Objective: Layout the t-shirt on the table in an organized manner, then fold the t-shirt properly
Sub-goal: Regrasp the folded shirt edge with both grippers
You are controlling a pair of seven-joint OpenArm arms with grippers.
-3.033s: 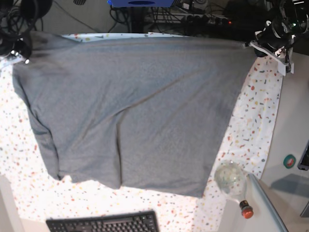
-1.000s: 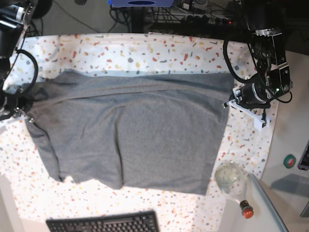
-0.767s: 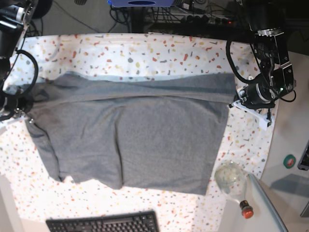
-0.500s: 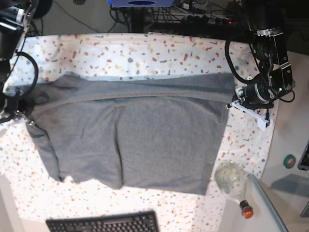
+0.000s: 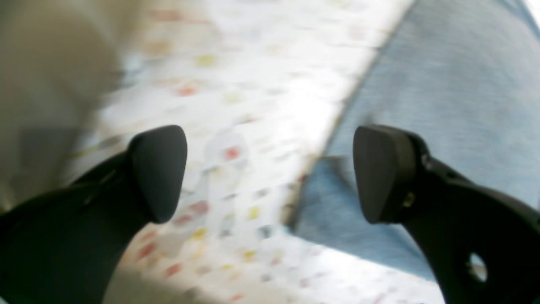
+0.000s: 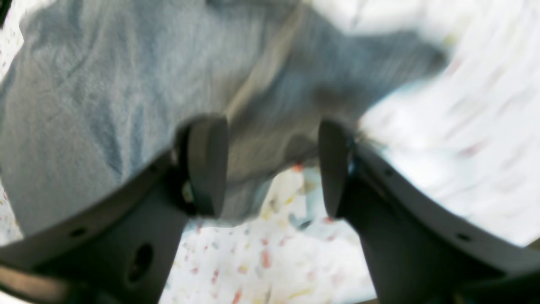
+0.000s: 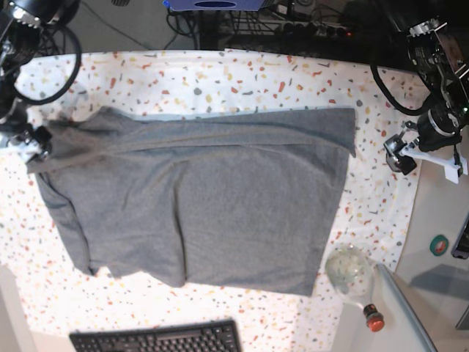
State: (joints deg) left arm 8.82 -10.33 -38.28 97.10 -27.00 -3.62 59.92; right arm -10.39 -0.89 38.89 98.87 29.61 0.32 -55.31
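At the table's [image 7: 220,81] near edge a black keyboard [image 7: 157,339] lay, and at its near right corner a clear round bottle [image 7: 350,273] with a red cap rested on its side, its contents too dim to make out. The t-shirt [image 7: 205,205] lay spread flat across the middle of the table, a long fold running along its far side. The left gripper [image 5: 270,173] stood just off the shirt's far right corner over the speckled cloth, fingers [image 5: 158,171] spread wide and empty, while the right gripper [image 6: 270,166] at the far left corner had its fingers [image 6: 206,164] parted astride bunched fabric, no longer pinching it.
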